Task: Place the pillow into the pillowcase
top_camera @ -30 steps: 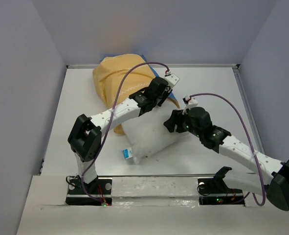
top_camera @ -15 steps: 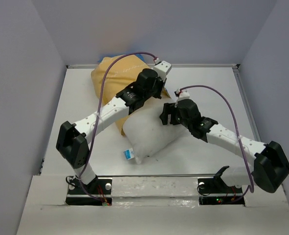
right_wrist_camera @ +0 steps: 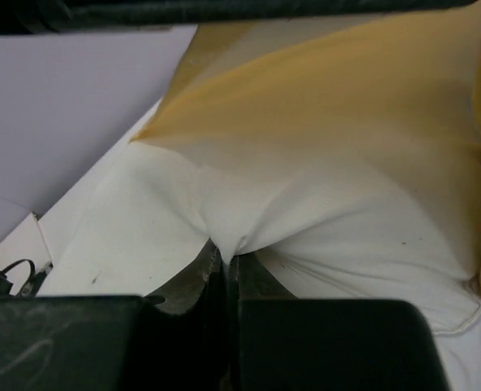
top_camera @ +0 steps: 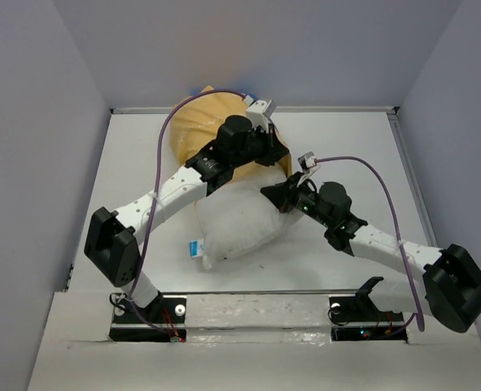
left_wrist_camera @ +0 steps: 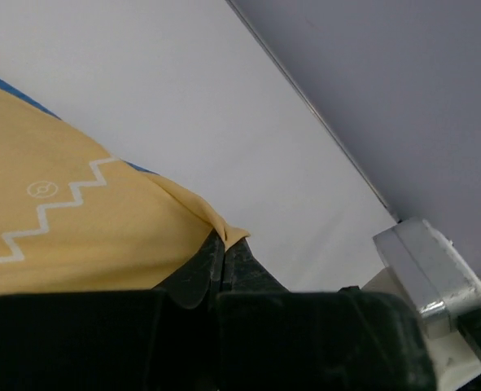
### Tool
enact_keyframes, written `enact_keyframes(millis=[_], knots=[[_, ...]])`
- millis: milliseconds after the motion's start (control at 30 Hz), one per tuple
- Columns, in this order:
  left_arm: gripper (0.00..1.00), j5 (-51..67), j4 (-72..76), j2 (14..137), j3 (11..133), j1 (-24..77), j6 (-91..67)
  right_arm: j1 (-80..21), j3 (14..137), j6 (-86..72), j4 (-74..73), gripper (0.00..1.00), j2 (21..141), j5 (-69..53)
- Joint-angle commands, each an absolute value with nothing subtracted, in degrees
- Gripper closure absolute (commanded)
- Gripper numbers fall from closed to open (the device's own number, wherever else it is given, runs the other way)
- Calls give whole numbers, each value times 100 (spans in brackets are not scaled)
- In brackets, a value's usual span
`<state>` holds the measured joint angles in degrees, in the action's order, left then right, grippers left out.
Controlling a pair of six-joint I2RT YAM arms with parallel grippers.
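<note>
The white pillow (top_camera: pixel 236 224) lies in the middle of the table, its far end tucked under the mustard-yellow pillowcase (top_camera: pixel 195 126). In the left wrist view, my left gripper (left_wrist_camera: pixel 222 244) is shut on a corner of the pillowcase (left_wrist_camera: pixel 69 220), whose yellow side carries a white zigzag line. From above, the left gripper (top_camera: pixel 271 153) sits at the pillowcase's right edge. My right gripper (right_wrist_camera: pixel 226 254) is shut on a pinch of the pillow (right_wrist_camera: pixel 330 220), just below the yellow pillowcase (right_wrist_camera: pixel 346 90). In the top view the right gripper (top_camera: pixel 274 194) is at the pillow's upper right.
A small blue and white tag (top_camera: pixel 195 248) hangs at the pillow's near left corner. A raised metal rim (top_camera: pixel 403 155) borders the table on the right, and grey walls close it in. Purple cables loop over both arms.
The left arm rose and the right arm moved towards the back left; the pillow slid left and deeper under the pillowcase. Both grippers closed, the left on the pillowcase corner and the right on the pillow.
</note>
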<state>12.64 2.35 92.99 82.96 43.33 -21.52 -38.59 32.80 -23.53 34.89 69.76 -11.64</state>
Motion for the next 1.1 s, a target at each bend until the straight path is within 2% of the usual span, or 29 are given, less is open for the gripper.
enact_keyframes(millis=[0,100,300,400,433,500,533,567,633,667,733,833,933,1067], knots=[[100,1636,1397,8359,7797,4754,-3462,-3894,2963,-2092,5765,100,6285,-479],[100,1661,1161,8341,7550,4913,-3568,-3517,3049,-2266,5399,100,6414,331],[99,1346,817,8692,7524,5537,-3533,-3103,3015,-3417,4782,100,7022,747],[56,1152,861,8605,7383,5572,-3385,-2839,2822,-3866,4440,100,6847,686],[27,1038,870,8387,7331,5581,-3314,-2787,2795,-3972,4282,100,6751,686],[4,670,931,8061,7076,5590,-3068,-2612,2891,-4043,3387,100,6443,808],[1,537,966,7859,6962,5590,-2998,-2558,2953,-4026,3123,98,6338,869],[1,362,949,7431,6709,5599,-2910,-2505,3075,-3904,2868,81,6233,975],[1,-463,809,6972,6391,5590,-2699,-2443,3260,-3658,2086,63,5872,1002],[1,-753,565,6491,6050,5581,-2681,-2443,3522,-3369,1509,44,5749,941],[1,-1455,231,5823,5636,5537,-2724,-2443,3822,-2912,899,28,5425,434],[1,-2196,-210,5075,4444,5362,-3040,-2443,4253,-2612,-165,20,5169,-385],[1,-2197,-115,4502,3511,4924,-3304,-2617,4411,-2497,-781,19,5133,-851],[1,-1934,263,4526,2815,4106,-3226,-3154,4719,-2242,-1483,20,5238,-634]])
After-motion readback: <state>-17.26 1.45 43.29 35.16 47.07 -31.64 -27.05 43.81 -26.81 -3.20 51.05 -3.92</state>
